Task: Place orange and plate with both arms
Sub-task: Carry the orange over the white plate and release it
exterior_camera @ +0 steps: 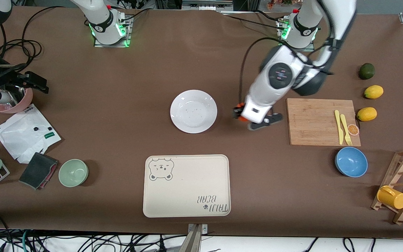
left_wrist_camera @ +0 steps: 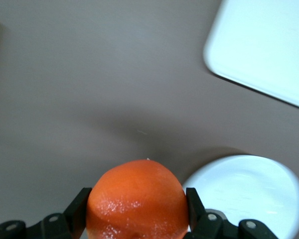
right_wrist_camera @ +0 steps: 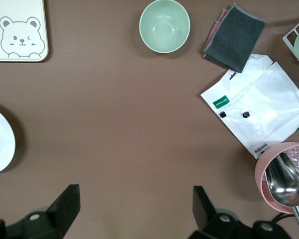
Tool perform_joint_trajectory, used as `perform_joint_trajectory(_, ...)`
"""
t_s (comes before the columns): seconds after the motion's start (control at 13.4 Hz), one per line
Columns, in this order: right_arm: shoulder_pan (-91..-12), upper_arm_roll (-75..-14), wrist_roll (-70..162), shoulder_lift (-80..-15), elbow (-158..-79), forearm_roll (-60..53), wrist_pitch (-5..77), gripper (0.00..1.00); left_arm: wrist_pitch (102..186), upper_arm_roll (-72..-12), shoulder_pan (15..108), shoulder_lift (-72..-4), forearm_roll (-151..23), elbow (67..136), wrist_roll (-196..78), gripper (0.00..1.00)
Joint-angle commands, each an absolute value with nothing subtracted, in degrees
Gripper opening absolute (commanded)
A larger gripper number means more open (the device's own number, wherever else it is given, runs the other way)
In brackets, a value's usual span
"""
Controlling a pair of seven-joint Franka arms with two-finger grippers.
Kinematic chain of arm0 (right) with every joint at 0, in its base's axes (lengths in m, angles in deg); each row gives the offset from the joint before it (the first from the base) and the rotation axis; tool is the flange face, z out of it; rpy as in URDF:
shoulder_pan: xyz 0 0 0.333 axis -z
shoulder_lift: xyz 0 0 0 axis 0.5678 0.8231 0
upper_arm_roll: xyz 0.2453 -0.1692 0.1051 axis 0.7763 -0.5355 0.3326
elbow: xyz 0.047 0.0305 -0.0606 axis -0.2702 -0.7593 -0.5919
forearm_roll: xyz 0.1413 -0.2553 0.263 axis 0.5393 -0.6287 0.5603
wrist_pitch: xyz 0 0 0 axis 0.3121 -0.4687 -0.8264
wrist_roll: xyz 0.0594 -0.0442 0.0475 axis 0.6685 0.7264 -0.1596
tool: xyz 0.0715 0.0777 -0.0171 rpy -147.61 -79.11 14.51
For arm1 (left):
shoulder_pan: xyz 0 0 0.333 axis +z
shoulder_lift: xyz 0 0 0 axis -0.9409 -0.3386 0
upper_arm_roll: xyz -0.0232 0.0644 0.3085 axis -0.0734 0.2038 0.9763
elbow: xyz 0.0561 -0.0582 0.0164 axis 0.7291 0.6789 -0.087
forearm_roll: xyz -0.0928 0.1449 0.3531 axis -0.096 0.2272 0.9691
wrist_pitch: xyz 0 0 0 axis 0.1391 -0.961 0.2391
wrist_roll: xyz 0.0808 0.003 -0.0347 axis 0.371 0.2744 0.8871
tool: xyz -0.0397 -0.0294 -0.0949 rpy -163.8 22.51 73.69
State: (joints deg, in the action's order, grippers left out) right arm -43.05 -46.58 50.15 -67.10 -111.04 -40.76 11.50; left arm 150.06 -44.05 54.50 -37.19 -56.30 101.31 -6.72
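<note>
**Left claw holding orange beside plate; right arm parked**

1. The bear-print tray (exterior_camera: pixel 186 185) lies nearest the front camera, at the 6 o'clock edge of the table (exterior_camera: pixel 124 140).
2. The green bowl (exterior_camera: pixel 73 172) sits at about 8 o'clock, toward the right arm's end; the blue bowl (exterior_camera: pixel 351 161) sits at about 4 o'clock, toward the left arm's end.
3. The plate (exterior_camera: pixel 193 111) rests flat on the table near the centre, farther from the camera than the tray. It carries nothing.
4. The cutting board (exterior_camera: pixel 322 121) lies at about 3 o'clock and holds a yellow knife and fork (exterior_camera: pixel 342 126).
5. The left gripper (left_wrist_camera: pixel 138 209) is clenched on the orange (left_wrist_camera: pixel 135 199), one finger on each side of the fruit. It hangs over bare table between the plate and the cutting board, just beside the plate's rim.
6. The right gripper (right_wrist_camera: pixel 134 204) waits at 9 o'clock with its fingers spread wide and nothing between them, over bare table near a pink cup (right_wrist_camera: pixel 285 177).
</note>
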Motion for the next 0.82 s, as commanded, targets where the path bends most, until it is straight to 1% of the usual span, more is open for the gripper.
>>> perform_joint_trajectory(0.0, -43.1, -46.8, 49.5, -67.2, -111.3, -40.7, 11.1, 1.00, 149.0, -43.0, 46.7, -47.4, -57.2, 89.4, 5.1, 0.14)
perform_joint_trajectory(0.15, -42.8, -46.9, 49.6, -67.1, -111.2, -40.7, 11.1, 1.00, 149.9, -42.7, 43.2, -51.5, -57.2, 86.1, 8.6, 0.15)
perform_joint_trajectory(0.37, -42.6, -46.9, 49.5, -66.9, -110.7, -40.7, 11.2, 1.00, 156.0, -40.4, 37.4, -55.8, -56.2, 85.8, 13.4, 0.15)
perform_joint_trajectory(0.52, -42.6, -47.0, 49.7, -65.9, -110.8, -40.7, 11.2, 1.00, 158.9, -38.0, 35.0, -59.0, -54.9, 85.8, 14.6, 0.17)
perform_joint_trajectory(0.6, -42.6, -46.9, 49.6, -65.6, -110.9, -40.7, 11.6, 1.00, 160.9, -37.8, 34.7, -60.6, -54.8, 85.8, 14.7, 0.17)
perform_joint_trajectory(0.67, -42.9, -46.8, 48.7, -63.9, -110.8, -40.6, 11.7, 1.00, 161.3, -37.7, 34.9, -60.6, -54.9, 85.8, 14.7, 0.26)
perform_joint_trajectory(0.75, -43.3, -46.4, 45.8, -61.5, -110.5, -39.8, 11.4, 1.00, 161.3, -37.7, 34.9, -60.2, -54.8, 85.8, 14.7, 0.96)
